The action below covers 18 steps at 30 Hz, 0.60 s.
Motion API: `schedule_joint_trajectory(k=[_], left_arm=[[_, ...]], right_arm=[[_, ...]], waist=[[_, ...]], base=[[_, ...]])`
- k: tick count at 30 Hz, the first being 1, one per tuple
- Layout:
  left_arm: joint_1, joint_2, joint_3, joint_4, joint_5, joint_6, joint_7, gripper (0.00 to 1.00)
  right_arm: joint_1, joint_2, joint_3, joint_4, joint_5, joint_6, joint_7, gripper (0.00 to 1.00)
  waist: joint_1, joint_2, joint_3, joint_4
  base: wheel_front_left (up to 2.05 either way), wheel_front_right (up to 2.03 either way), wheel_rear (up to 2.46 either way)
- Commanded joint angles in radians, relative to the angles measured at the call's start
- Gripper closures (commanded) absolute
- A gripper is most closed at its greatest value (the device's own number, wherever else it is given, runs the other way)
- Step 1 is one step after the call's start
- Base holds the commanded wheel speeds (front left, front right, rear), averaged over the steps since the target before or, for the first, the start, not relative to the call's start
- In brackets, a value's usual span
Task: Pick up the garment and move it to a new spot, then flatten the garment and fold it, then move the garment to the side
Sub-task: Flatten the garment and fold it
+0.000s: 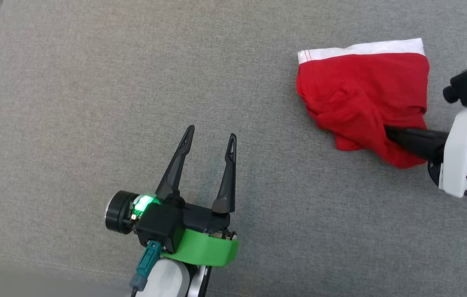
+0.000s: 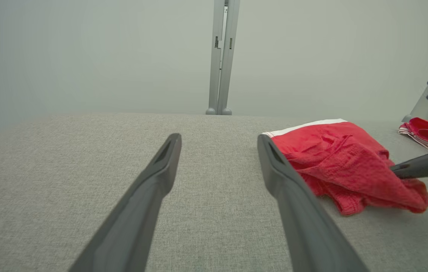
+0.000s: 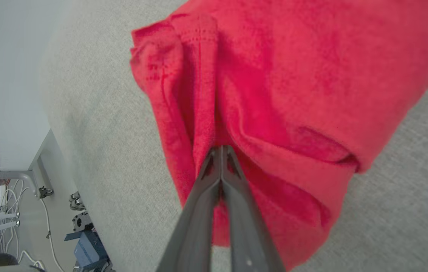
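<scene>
The right end effector point(image 3: 221, 151) is seen with its two dark fingers pressed together, clamped on a bunched fold at the near edge of the red garment point(image 1: 361, 90). The cloth is drawn into creases around the fingertips. The garment is found at the right of the grey woven surface point(image 1: 93, 103) in the head view. It is loosely folded and rumpled, with its white waistband point(image 1: 365, 47) turned away from the robot. The left end effector point(image 1: 212, 136) is held well apart from the garment, to its left, with its fingers spread wide over bare grey fabric. In the left wrist view a second, smaller red and white cloth point(image 2: 423, 132) is seen beyond the garment, and a grey upright post point(image 2: 223, 56) is seen behind the surface's far edge.
</scene>
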Motion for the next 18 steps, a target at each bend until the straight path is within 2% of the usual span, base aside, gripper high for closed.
schedule_joint_trajectory(k=[1,5,7,10,13,18], left_arm=[[-0.001,0.002,0.005,0.003,0.012,0.006,0.001,0.00],[0.012,0.002,0.010,0.006,0.012,-0.002,0.001,0.00],[0.013,0.002,0.011,0.002,0.011,-0.004,0.001,0.00],[0.015,0.002,0.011,-0.002,0.006,-0.005,0.001,0.00],[0.015,0.002,0.007,-0.005,-0.002,-0.004,0.001,0.00],[0.011,0.002,0.005,-0.008,-0.003,0.000,0.001,0.00]], right_arm=[[-0.002,-0.018,0.013,-0.026,0.012,-0.001,0.022,1.00],[0.018,-0.057,0.049,-0.104,0.037,-0.001,0.086,1.00],[0.012,-0.068,0.039,-0.141,0.046,-0.001,0.069,1.00],[-0.004,-0.070,0.000,-0.169,0.041,-0.001,-0.014,1.00],[-0.012,-0.059,-0.021,-0.145,-0.030,-0.001,-0.107,1.00],[0.019,0.020,0.016,-0.047,-0.172,-0.001,-0.229,1.00]], waist=[[0.0000,0.0000,-0.011,-0.011],[0.0000,0.0000,-0.025,-0.022],[0.0000,0.0000,-0.028,-0.023],[0.0000,0.0000,-0.031,-0.020],[0.0000,0.0000,-0.032,-0.010],[0.0000,0.0000,-0.032,0.011]], base=[[0.00,0.00,0.00],[0.00,0.00,0.00],[0.00,0.00,0.00],[0.00,0.00,0.00],[0.00,0.00,0.00],[0.00,0.00,0.00]])
